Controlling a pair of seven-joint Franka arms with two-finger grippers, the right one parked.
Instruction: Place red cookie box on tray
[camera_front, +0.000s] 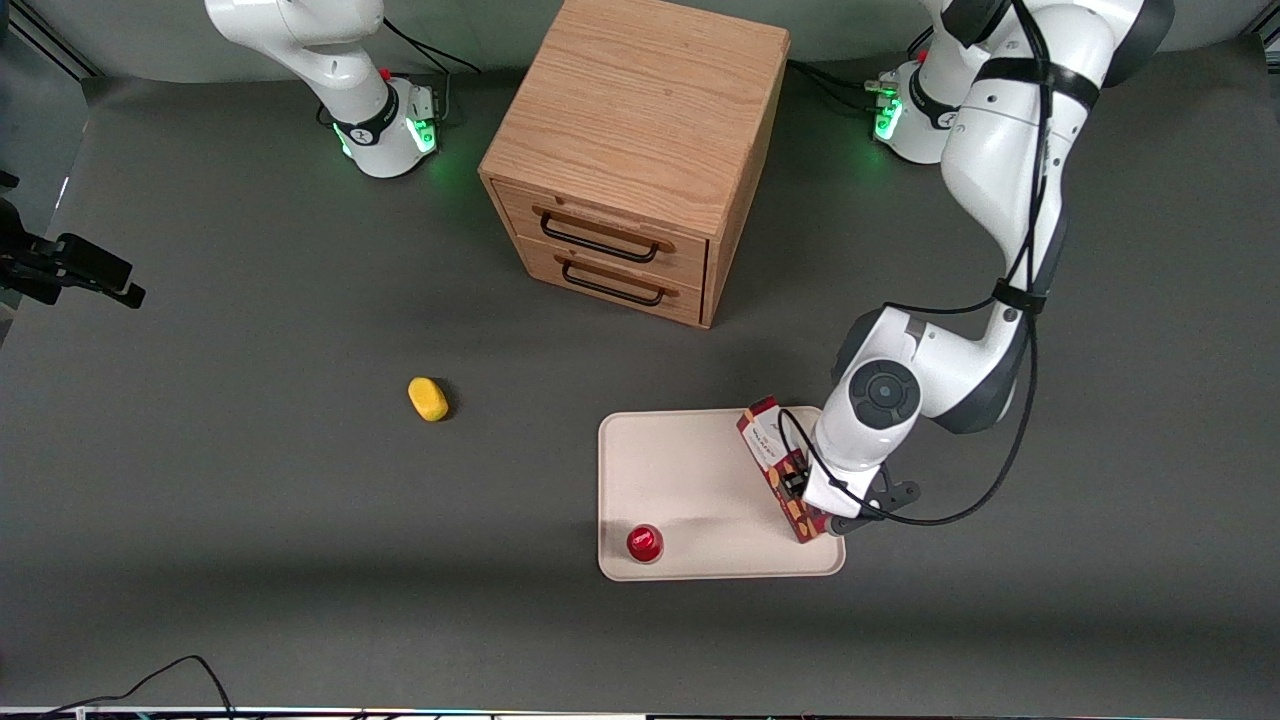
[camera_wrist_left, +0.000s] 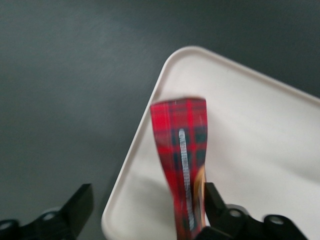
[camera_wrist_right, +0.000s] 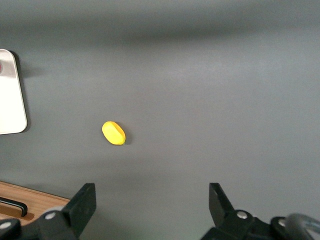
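while the left arm hangs over the lower right of the front frame, its gripper (camera_front: 812, 500) sits above the tray's (camera_front: 700, 480) working-arm edge; its fingers are spread: one black pad (camera_wrist_left: 212, 200) touches the red cookie box (camera_front: 780, 470), the other stands well clear. the box is a long narrow tartan carton (white label at the end farther from the camera), lying along that edge inside the low rim. the tray is smooth cream plastic with rounded corners. a small round red can (camera_front: 645, 543) stands on its near corner. a yellow oval lump (camera_front: 428, 398) lies left of centre; a wood-grain drawer cabinet (camera_front: 630, 160) stands upper centre.
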